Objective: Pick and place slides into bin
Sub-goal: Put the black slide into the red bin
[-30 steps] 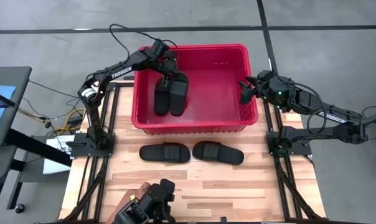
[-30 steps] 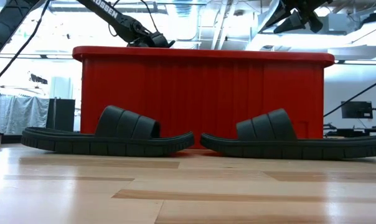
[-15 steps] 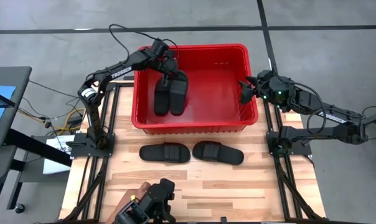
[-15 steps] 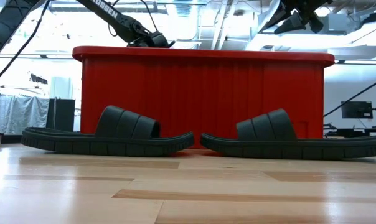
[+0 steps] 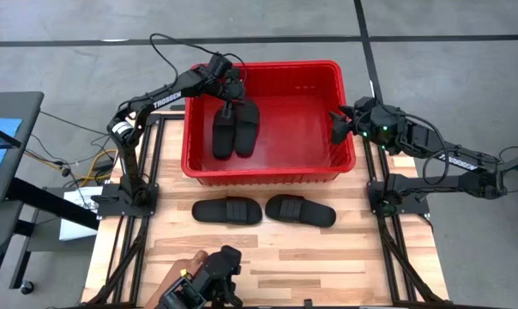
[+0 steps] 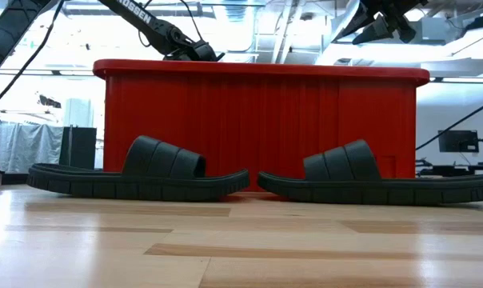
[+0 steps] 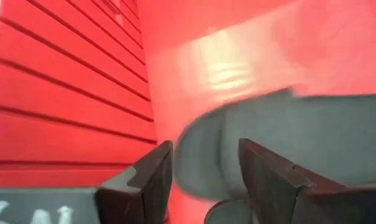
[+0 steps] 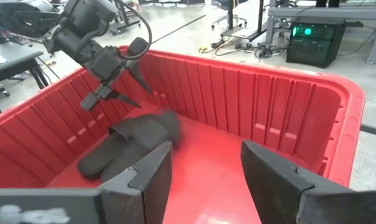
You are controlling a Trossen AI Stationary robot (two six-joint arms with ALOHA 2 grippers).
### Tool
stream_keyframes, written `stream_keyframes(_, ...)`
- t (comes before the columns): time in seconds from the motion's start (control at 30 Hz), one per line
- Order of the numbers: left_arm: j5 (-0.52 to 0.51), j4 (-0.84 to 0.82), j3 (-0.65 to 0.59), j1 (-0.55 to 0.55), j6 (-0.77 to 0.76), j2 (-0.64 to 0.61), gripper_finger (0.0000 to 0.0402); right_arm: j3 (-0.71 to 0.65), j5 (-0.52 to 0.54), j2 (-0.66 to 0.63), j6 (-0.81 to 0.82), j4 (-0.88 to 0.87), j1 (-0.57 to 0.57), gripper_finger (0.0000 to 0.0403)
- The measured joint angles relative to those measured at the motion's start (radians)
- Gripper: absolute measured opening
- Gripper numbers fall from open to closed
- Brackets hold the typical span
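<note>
Slides in two pairs: one pair [image 5: 235, 129] sat inside the bin [image 5: 268, 175] toward its left wall, right half bare; the other [image 5: 263, 210] on the counter [image 5: 328, 257] just beside the front wall. Left hand [image 8: 116, 79] hung spread above them, right hand [image 5: 339, 125] unclenched over the right rim.

Wooden table [image 5: 328, 249]: red bin [image 5: 268, 176] at far edge; two black slides [image 5: 228, 210] [image 5: 300, 210] side by side, just before bin's near wall.

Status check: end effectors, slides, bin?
Left end effector open over two slides in bin. Right end effector open at bin's right rim. Two slides on table.
</note>
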Motion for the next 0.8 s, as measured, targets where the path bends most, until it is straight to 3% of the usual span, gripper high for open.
stream_keyframes(0.53, -0.029, 0.033, 0.0, -0.003, 0.014, 0.0, 0.0174, 0.0, 0.0, 0.0, 0.0, 0.0, 0.0, 0.0182)
stream_keyframes(0.8, -0.21, -0.009, 0.046, -0.032, -0.064, 0.0, 0.0174, 0.0, 0.0, 0.0, -0.01, 0.0, 0.002, 0.0182)
